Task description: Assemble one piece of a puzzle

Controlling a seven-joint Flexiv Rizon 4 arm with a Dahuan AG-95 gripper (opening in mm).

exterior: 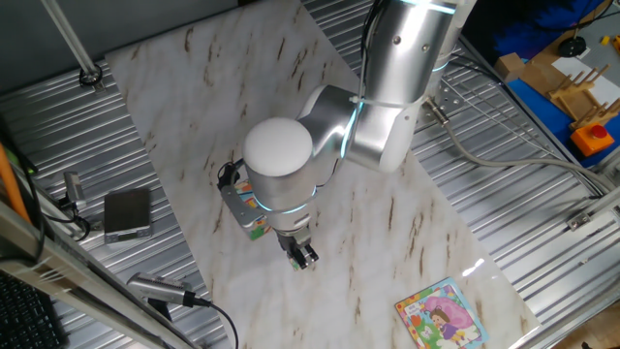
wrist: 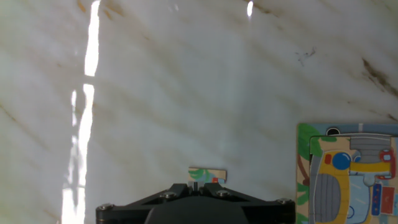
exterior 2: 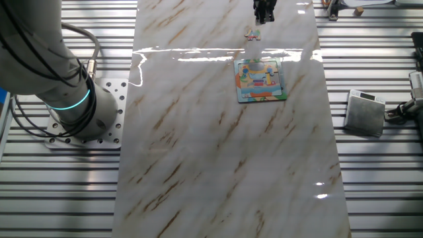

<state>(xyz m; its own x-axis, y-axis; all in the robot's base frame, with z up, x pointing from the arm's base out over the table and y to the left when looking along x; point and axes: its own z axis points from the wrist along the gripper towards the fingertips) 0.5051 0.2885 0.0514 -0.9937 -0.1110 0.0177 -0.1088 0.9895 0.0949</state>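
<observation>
The piece, mottled green, white and pink, lies flat on the marble table just beyond my gripper. The jaws stand together with only a thin slit between them and nothing in it. From the other fixed view the gripper hangs at the far end of the table, the piece close beside it and the puzzle a short way nearer. The puzzle shows its green border and yellow cartoon at the hand view's lower right. In one fixed view the arm hides most of the puzzle beside the gripper.
A second square puzzle with a pink-dressed girl lies at the table's near corner. A grey box sits on the ribbed metal beside the marble sheet. The arm's base is bolted down at the left.
</observation>
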